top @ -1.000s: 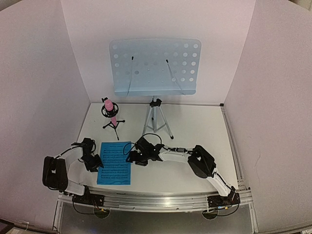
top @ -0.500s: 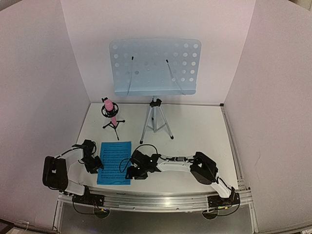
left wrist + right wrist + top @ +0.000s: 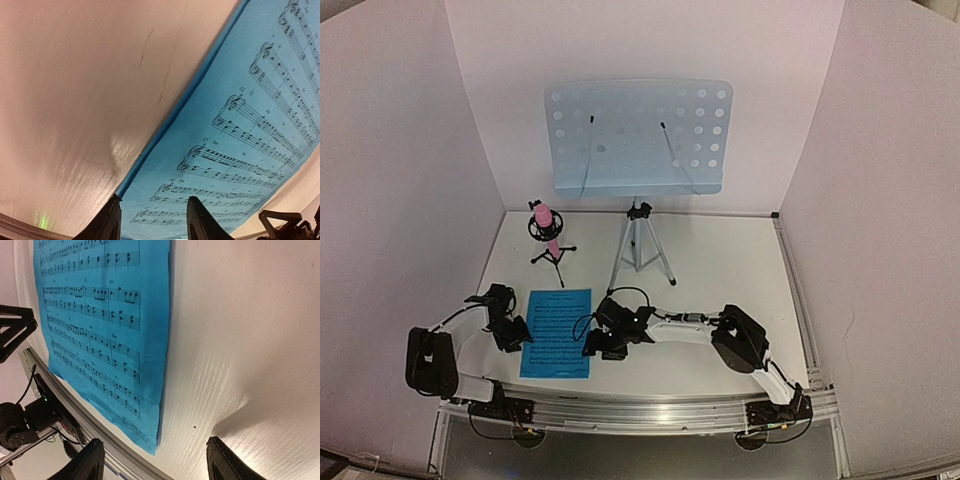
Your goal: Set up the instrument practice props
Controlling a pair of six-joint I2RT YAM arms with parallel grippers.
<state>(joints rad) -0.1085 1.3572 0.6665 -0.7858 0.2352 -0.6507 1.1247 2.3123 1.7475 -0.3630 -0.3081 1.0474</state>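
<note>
The sheet (image 3: 556, 334) is bright blue paper with black lines of notes on it. It lies flat on the white table (image 3: 730, 270), near the front and a bit to the left. Its long side runs from the front toward the back wall, leaning just a little. The table top looks smooth, with a fine grain up close. One edge of the paper shows a darker blue strip, and I cannot tell if that is a second sheet under the first.

The stand (image 3: 638, 137) is at the back, by the wall. Its top is a pale blue plate with round holes near both ends and two thin black wires across it. The plate is wide from left to right and faces the front. It sits on a shiny silver tripod (image 3: 640, 252). Left of the tripod is a pink mic (image 3: 545, 219) in a black ring on small black legs.

The left gripper (image 3: 517, 333) is at the sheet's left edge. Its black fingers (image 3: 111, 223) are apart, with the paper's edge between them, and their tips are in view. The right gripper (image 3: 598, 346) is low by the sheet's right edge. Its fingers (image 3: 90, 461) are spread wide and hold nothing.
</note>
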